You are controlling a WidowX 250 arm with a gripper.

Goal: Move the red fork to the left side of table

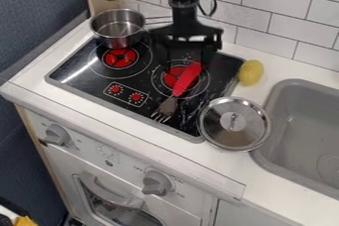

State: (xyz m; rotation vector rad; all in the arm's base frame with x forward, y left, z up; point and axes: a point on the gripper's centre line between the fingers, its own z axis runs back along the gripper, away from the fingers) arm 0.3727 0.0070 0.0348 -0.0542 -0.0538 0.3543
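Red fork [179, 88] is seen lying diagonally on the black stovetop [83, 79], handle across the right burner [161, 76], tines pointed near-left. Black gripper [190, 60] is positioned above the handle's far end; it is wide open.

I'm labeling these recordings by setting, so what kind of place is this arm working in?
Most likely a toy kitchen: there's a black stovetop with red burner circles, a grey sink and a small oven door below the counter.
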